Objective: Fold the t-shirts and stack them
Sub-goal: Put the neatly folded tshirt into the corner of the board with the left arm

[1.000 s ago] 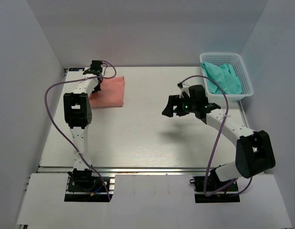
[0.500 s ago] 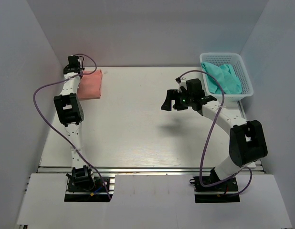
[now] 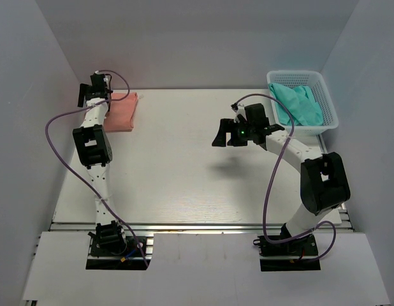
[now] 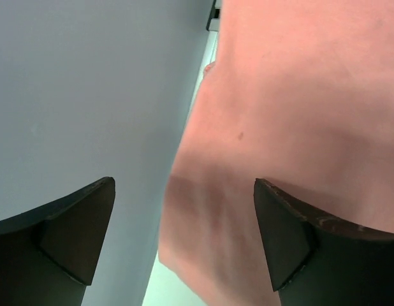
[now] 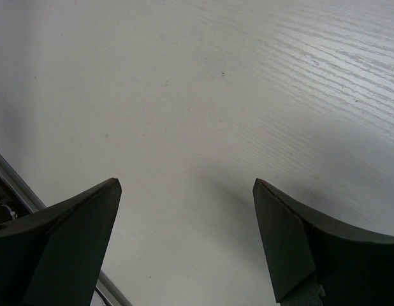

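Note:
A salmon-pink t-shirt (image 3: 124, 111) lies folded at the table's far left corner, against the side wall. My left gripper (image 3: 94, 92) hovers over its left edge. In the left wrist view the jaws of that gripper (image 4: 184, 236) stand wide apart, with the pink t-shirt (image 4: 299, 115) lying loose beneath them. A teal-green t-shirt (image 3: 300, 104) sits crumpled in the white basket (image 3: 331, 121) at the far right. My right gripper (image 3: 222, 135) hangs open above the table's middle right. The right wrist view shows that gripper (image 5: 184, 236) holding nothing over bare tabletop.
The grey left wall (image 4: 88, 95) stands close beside my left gripper. Purple cables loop off both arms. A metal rail (image 5: 18, 185) runs along the table's edge in the right wrist view.
The left arm carried the pink t-shirt left into the far corner, then its jaws opened and let it go. The right gripper drifted slightly towards the back, still open.

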Available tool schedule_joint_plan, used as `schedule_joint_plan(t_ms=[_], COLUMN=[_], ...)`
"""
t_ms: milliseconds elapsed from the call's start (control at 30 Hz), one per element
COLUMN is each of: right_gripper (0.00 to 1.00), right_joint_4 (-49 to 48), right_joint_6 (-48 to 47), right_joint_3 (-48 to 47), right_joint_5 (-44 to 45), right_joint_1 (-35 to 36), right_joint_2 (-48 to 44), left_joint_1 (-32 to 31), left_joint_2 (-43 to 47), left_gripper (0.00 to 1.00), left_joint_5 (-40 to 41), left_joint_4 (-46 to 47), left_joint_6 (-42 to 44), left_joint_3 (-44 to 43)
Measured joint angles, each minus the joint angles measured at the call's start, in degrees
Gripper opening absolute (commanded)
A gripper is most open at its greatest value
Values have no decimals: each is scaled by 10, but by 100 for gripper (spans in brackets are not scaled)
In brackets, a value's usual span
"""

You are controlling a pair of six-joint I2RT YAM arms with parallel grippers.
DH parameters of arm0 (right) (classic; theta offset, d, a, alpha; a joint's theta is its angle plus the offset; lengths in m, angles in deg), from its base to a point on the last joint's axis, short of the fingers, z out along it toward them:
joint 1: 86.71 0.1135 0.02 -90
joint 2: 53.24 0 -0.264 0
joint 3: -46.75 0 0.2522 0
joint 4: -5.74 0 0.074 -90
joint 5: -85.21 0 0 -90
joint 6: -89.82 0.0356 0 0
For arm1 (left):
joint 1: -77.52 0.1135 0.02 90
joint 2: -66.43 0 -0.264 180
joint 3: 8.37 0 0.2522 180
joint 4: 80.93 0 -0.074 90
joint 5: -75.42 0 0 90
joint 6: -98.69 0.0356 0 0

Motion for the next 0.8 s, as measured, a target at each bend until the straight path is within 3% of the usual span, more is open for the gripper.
schedule_joint_plan(t_ms=[200,367,533,600,800], right_gripper=[90,90,90,90,90], right_joint_4=[-1,-22,-70,-80,-98], right_joint_6=[-1,-2,-2,-2,-16], right_joint_3=[0,24,106,136,216], right_joint_5=[-12,-12,-12,-10,23], right_joint_1=[0,0,0,0,-6], right_joint_2=[-1,-40,-118,-139,-205], left_joint_1=[-5,-8,-22,-39,-172], left_joint_2=[25,161,370,468,646], left_gripper=[100,100,100,100,100], left_joint_5=[-3,-89,-187,-228,-314], left_joint_4=[-25,-61,-24,28,144], left_joint_6=[-35,-104,-212,-259,-348], left_joint_3=[2,99,278,393,689])
